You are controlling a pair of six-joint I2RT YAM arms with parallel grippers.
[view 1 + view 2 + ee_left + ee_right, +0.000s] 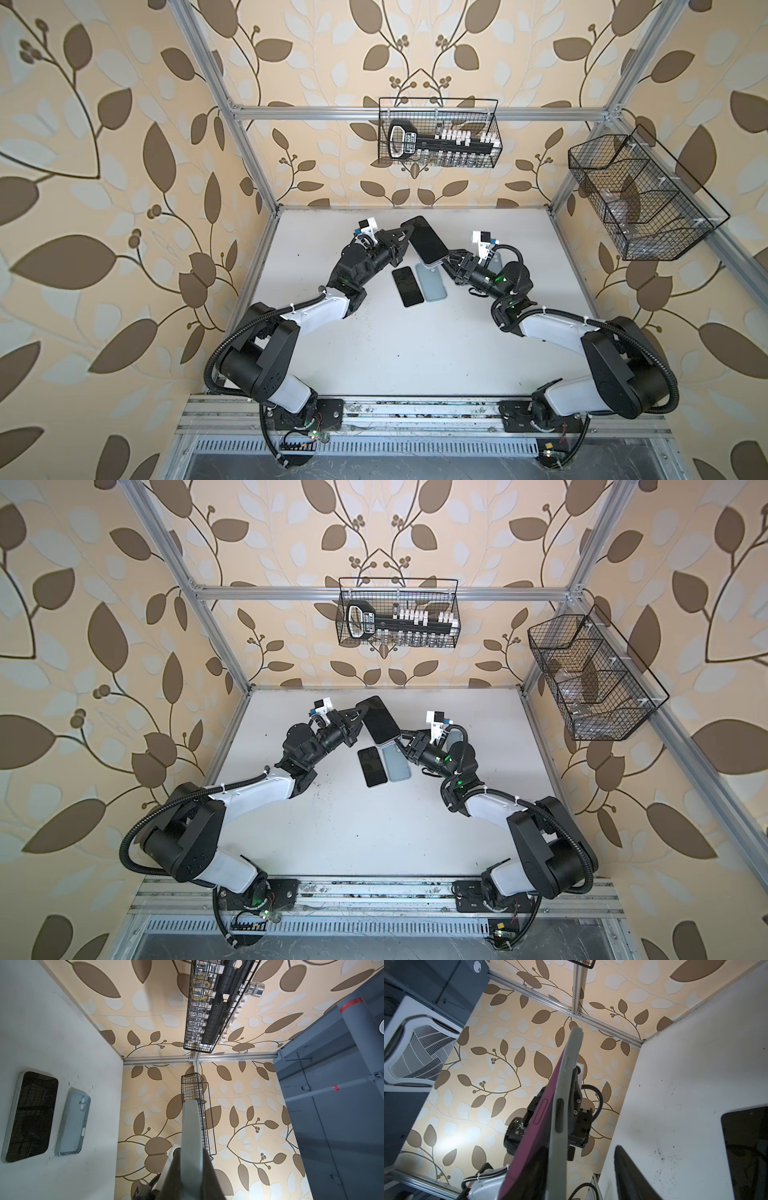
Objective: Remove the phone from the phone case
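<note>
White tabletop (374, 353), leafy walls. My left hand (406, 237) is clamped on the phone case (558, 1126), held raised near the middle of the far edge. The pink phone (537, 1118) looks part-way out along one long side. My right hand (449, 261) straddles the lower end, jaws apart. Phone is rigid, slick and glass-fronted and the case is flexy, so pinch the phone's edges and peel.

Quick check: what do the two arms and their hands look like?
The left arm and right arm have white shells and black joint housings, with black corrugated conduit looping from each base, tied by white zip ties. The left hand and right hand are black with tapered fingers, each topped by a white camera mount.
</note>
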